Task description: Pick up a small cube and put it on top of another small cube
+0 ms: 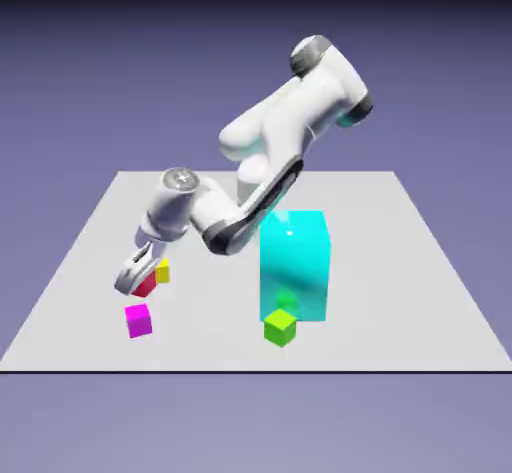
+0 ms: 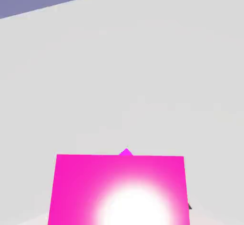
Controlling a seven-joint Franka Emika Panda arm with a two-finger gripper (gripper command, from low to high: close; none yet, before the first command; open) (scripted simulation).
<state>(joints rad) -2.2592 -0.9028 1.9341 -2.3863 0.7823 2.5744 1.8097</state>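
Note:
My gripper is down at the exterior view's left, shut on the small crimson-red cube. In the hand view that cube fills the bottom middle as a large pinkish face with a white glare, and it hides both finger tips. A small yellow cube sits right behind the held cube. In front of the hand lies a small magenta cube, and only its tip peeks over the held cube. Whether the red cube touches the table, I cannot tell.
A tall cyan block stands at the middle of the grey table. A small green cube sits just in front of it. The arm's elbow hangs close to the block's left side.

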